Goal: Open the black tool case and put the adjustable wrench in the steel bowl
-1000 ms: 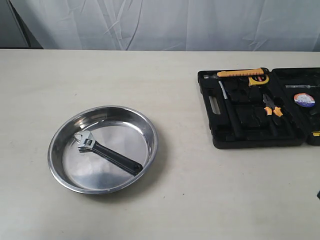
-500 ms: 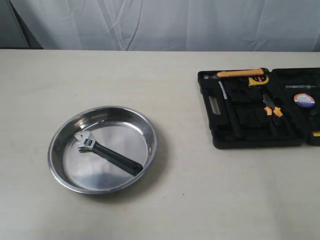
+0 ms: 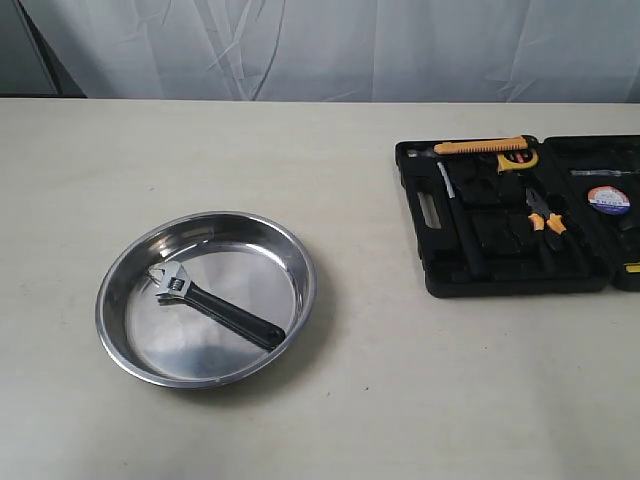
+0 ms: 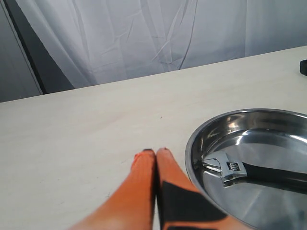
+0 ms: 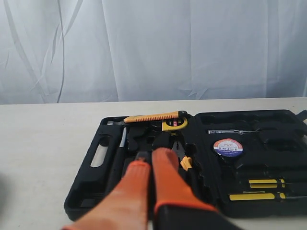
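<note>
One bowl (image 3: pixel 240 255), one wrench (image 3: pixel 215 305), one case (image 3: pixel 510 283)

Soft even light; glare streaks the steel bowl (image 3: pixel 215 345)

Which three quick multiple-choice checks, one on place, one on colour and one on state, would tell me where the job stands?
1. Where does the adjustable wrench lie? A on the bare table; B inside the steel bowl; C held in a gripper.
2. What colour are the handles of the pliers? A blue; B green; C orange.
3. How is the black tool case standing? A open; B latched shut; C upside down.

Answers: 1 B, the wrench lies wholly inside the bowl's rim. 2 C, orange grips show in the exterior and right wrist views. 3 A, its moulded slots and the tools in them are exposed.
</note>
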You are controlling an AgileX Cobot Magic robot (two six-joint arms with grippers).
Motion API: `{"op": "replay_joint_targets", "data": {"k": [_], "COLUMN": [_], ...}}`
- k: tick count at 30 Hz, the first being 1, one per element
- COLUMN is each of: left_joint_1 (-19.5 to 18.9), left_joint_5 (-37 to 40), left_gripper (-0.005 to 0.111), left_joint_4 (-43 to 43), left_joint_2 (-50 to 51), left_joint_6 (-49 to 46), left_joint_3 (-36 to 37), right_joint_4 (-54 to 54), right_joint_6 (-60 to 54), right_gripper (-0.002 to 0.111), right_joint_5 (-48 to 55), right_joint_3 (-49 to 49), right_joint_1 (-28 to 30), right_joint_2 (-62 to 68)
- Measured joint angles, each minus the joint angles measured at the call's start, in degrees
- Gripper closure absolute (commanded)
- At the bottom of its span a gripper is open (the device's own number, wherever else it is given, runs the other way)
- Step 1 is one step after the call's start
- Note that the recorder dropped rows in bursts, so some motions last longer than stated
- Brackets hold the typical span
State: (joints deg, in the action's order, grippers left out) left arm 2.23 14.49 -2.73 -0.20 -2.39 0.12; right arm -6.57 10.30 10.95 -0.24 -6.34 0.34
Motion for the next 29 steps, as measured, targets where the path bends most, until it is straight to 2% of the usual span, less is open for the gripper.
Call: {"op": "replay_joint_targets", "data": {"k": [29], "left_joint_1": [0.0], "left_joint_5": [0.0], "left_gripper": [0.106], "left_joint_4": [0.0], "left_joint_2": [0.0], "left_joint_6": [0.0], "left_joint_3": [0.0], "right_joint_4": [1.0], "right_joint_6": [0.1], "right_gripper": [0.108], "right_joint_5": [0.0], "right_joint_3": [0.0], "right_joint_1": [0.0], "right_joint_2": [0.0]}}
